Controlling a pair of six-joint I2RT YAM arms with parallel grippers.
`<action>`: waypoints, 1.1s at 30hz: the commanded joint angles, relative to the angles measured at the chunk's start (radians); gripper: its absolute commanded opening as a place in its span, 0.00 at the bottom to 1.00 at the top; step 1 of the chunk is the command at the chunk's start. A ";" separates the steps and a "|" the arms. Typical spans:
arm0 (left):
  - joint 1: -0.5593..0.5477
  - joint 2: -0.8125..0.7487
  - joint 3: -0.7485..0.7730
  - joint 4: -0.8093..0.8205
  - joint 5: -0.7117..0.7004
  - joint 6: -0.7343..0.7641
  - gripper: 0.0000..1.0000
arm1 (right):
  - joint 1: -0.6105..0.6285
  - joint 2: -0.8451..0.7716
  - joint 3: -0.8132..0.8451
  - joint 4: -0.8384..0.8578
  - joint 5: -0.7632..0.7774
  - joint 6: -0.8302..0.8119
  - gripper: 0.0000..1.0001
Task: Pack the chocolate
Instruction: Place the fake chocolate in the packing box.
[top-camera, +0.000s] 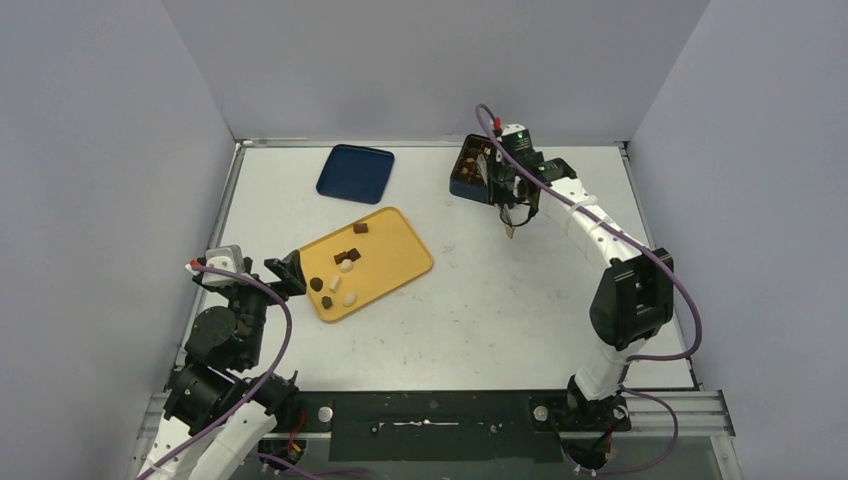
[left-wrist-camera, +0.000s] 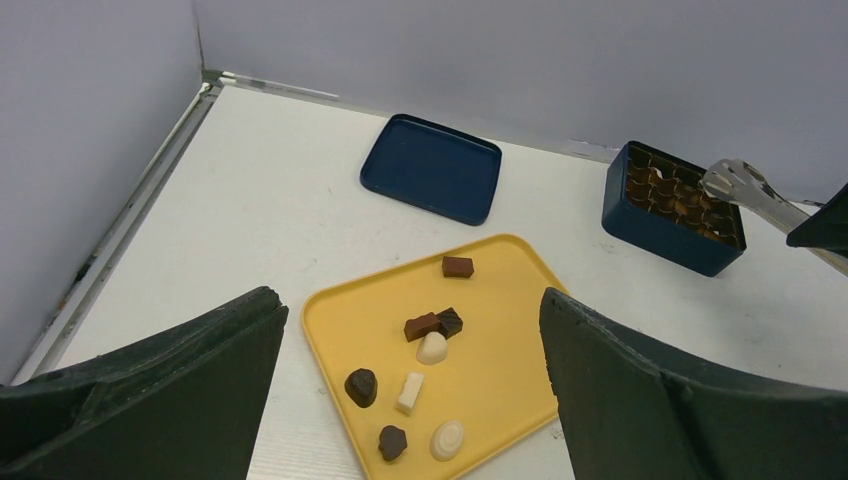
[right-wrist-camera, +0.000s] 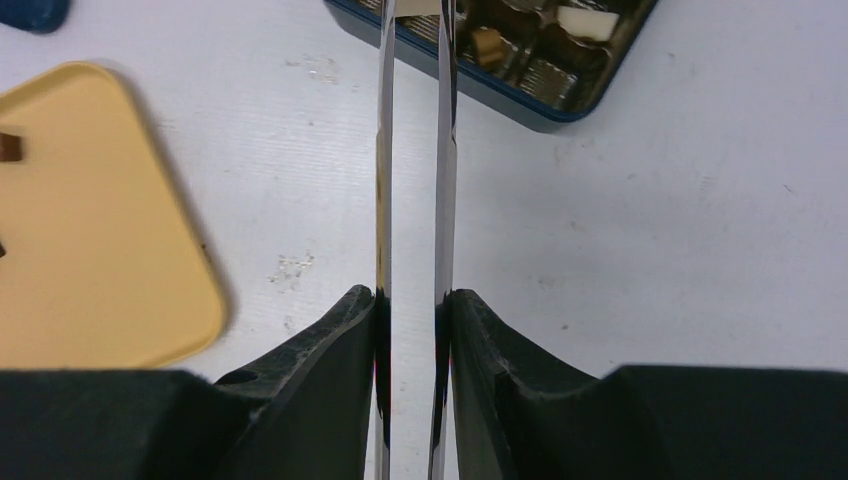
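Several chocolate pieces (top-camera: 340, 275), dark brown, caramel and white, lie on the yellow tray (top-camera: 390, 255). They also show in the left wrist view (left-wrist-camera: 432, 346). My left gripper (top-camera: 290, 273) is open and empty at the tray's left corner, its jaws wide apart. My right gripper (top-camera: 515, 190) is shut on metal tongs (right-wrist-camera: 445, 150). The tong tips reach over the dark blue gridded box (top-camera: 468, 172), which holds several pieces (right-wrist-camera: 585, 22). I cannot tell whether the tips (left-wrist-camera: 735, 182) hold a piece.
The box's dark blue lid (top-camera: 355, 173) lies flat at the back, left of the box. Grey walls close in the table on three sides. The right arm stretches along the table's right side.
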 joint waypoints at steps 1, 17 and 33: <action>0.006 0.006 0.009 0.032 0.013 0.009 0.97 | -0.082 -0.077 -0.042 0.005 -0.011 0.025 0.27; 0.006 0.008 0.008 0.033 0.014 0.009 0.97 | -0.178 -0.042 -0.083 0.034 -0.077 0.018 0.29; 0.006 0.008 0.008 0.032 0.015 0.009 0.97 | -0.182 -0.003 -0.101 0.034 -0.042 0.018 0.36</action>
